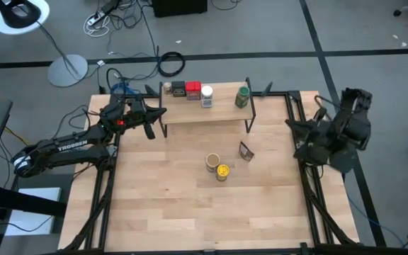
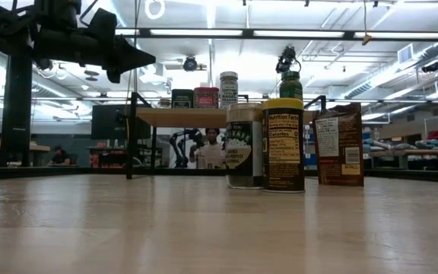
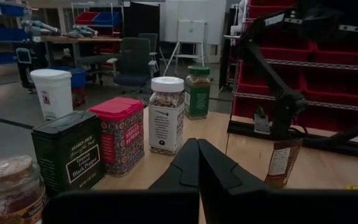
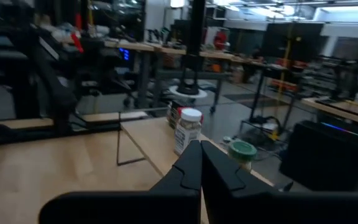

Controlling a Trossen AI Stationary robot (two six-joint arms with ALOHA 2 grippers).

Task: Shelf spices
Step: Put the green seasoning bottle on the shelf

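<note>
Left gripper (image 1: 149,122): raised just off the left end of the shelf, fingers pressed together, holding nothing.

Shelf (image 1: 225,112): low rack with light wooden top and thin black legs, standing at the far side of the bench (image 1: 190,212).

On the shelf, left to right:
- Small tan-capped jar (image 1: 166,88), brownish contents, at the left end.
- Dark tin (image 1: 179,88), black pepper label, just beside the jar.
- Red tin (image 1: 193,90), patterned sides, touching or nearly touching the dark tin.
- White-lidded jar (image 1: 207,95), clear, with light brown contents visible above the label.
- Green jar (image 1: 242,96), set apart towards the right end; contents not clear.

On the bench, in front of the shelf:
- Tan-lidded jar (image 1: 212,162), upright, dark contents.
- Yellow-lidded jar (image 1: 222,171), upright, touching or just beside the tan-lidded one, nearer the front.
- Brown pouch (image 1: 246,151), upright, to the right of the pair and closer to the shelf.

Right gripper (image 1: 304,145): at the right edge of the bench, well apart from the jars, fingers closed together, empty.

Around: cables (image 1: 119,18) on the floor behind the bench; a round lamp base (image 1: 67,70) back left.
</note>
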